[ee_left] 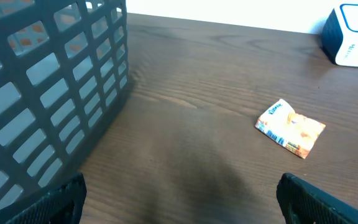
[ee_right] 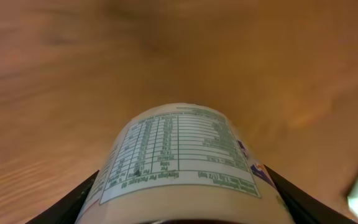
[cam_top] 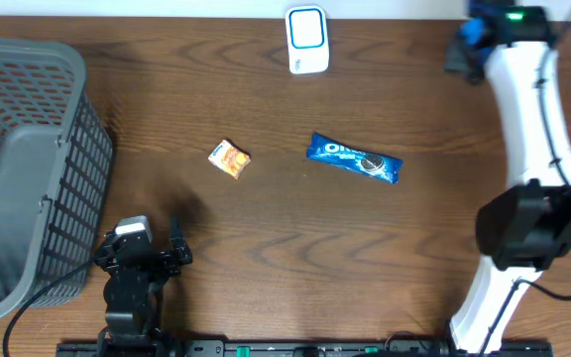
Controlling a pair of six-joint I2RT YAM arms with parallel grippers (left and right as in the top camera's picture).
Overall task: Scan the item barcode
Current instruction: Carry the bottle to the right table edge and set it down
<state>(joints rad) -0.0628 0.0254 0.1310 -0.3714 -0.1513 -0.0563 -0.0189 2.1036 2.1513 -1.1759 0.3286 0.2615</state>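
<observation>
A round container with a white nutrition label [ee_right: 179, 155] fills the right wrist view, and my right gripper [ee_right: 182, 196] is shut on it, one dark finger on each side. In the overhead view the right gripper [cam_top: 467, 45] is at the table's far right back. The white and blue scanner [cam_top: 306, 40] stands at the back centre, well left of that gripper, and it shows at the top right of the left wrist view as the scanner [ee_left: 352, 34]. My left gripper [cam_top: 152, 254] rests at the front left, open and holding nothing [ee_left: 179, 199]. No barcode shows on the container.
A grey mesh basket [cam_top: 28, 169] takes up the left side, close beside the left gripper. A small orange snack packet [cam_top: 230, 159] and a blue Oreo pack [cam_top: 355, 159] lie mid-table. The orange packet [ee_left: 289, 127] lies ahead and right of the left gripper.
</observation>
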